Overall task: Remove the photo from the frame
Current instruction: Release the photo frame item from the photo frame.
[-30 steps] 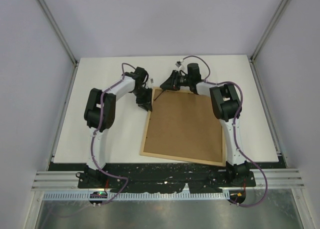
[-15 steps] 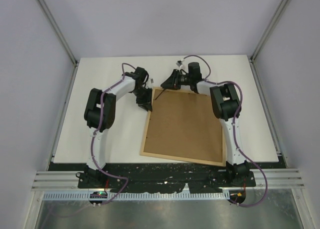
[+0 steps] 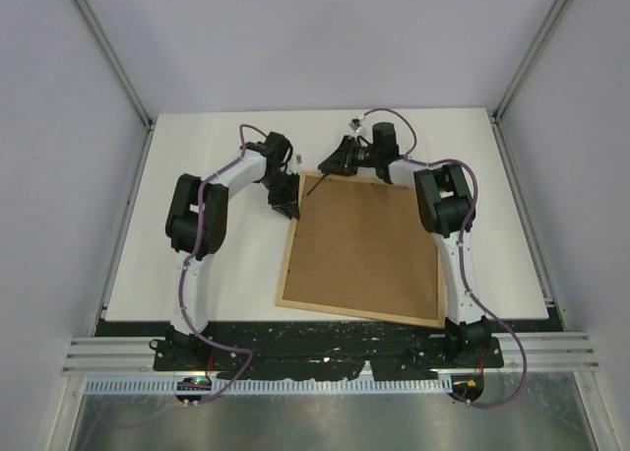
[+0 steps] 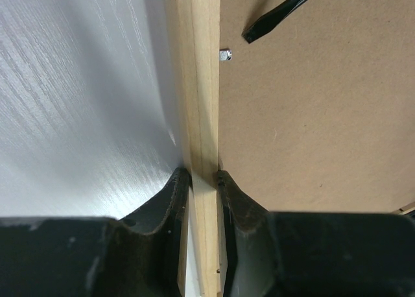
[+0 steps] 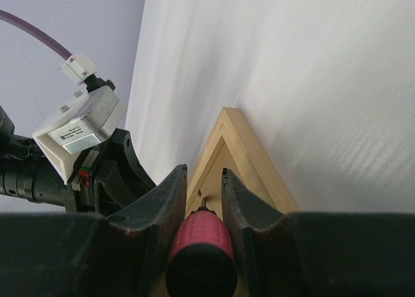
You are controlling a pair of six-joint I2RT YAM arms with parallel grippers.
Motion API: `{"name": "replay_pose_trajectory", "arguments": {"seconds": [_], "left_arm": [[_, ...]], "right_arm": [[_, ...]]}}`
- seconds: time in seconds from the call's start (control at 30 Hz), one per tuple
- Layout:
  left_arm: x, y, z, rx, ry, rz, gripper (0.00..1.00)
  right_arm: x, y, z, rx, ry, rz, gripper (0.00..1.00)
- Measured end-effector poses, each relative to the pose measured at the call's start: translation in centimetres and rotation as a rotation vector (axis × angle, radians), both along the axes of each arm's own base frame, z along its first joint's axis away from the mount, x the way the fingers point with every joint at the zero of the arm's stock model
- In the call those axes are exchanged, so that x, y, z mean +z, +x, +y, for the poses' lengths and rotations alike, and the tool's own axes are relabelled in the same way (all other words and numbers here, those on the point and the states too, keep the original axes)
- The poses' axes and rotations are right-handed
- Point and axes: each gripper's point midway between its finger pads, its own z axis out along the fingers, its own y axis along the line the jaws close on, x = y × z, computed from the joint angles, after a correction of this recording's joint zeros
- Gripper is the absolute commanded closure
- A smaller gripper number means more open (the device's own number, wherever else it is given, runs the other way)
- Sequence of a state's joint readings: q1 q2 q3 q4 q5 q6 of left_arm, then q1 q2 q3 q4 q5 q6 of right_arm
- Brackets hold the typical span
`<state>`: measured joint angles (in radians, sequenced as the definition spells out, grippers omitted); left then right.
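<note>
The frame (image 3: pixel 287 274) lies back-up on the table, its brown fibreboard back (image 3: pixel 359 244) facing me. The photo is hidden beneath that board. My left gripper (image 3: pixel 286 207) is shut on the frame's left wood strip (image 4: pixel 204 115) near the far-left corner, one finger on each side (image 4: pixel 203 177). My right gripper (image 3: pixel 340 161) is shut on a red-handled screwdriver (image 5: pixel 201 245). The screwdriver's dark shaft (image 3: pixel 317 182) slants down toward that far-left corner (image 5: pixel 237 128), and its tip (image 4: pixel 279 15) hovers over the backing by a small metal tab (image 4: pixel 225 54).
White tabletop (image 3: pixel 217 264) surrounds the frame, with pale walls on three sides. The two wrists are close together at the frame's far-left corner; the left gripper's body (image 5: pixel 110 174) shows just left of my right fingers (image 5: pixel 174 193).
The right wrist has shifted slightly to the right with the screwdriver. The left gripper stays clamped on the strip and the frame has not moved.
</note>
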<state>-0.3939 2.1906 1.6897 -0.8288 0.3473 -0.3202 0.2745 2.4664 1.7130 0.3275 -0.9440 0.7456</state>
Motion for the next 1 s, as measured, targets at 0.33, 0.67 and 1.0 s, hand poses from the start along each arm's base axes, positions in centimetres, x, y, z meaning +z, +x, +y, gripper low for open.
{"name": "replay_pose_trajectory", "arguments": {"seconds": [0.33, 0.67, 1.0], "left_arm": [[0.0, -0.3, 0.0, 0.012, -0.003, 0.012, 0.91], [-0.1, -1.0, -0.2, 0.021, -0.015, 0.039, 1.00], [-0.1, -2.1, -0.6, 0.058, -0.052, 0.085, 1.00]], "right_arm": [[-0.3, -0.3, 1.4, 0.014, 0.019, 0.016, 0.92], [-0.8, -0.6, 2.0, 0.007, 0.033, 0.025, 0.92], [-1.9, -4.4, 1.9, -0.030, 0.040, 0.111, 0.92]]}}
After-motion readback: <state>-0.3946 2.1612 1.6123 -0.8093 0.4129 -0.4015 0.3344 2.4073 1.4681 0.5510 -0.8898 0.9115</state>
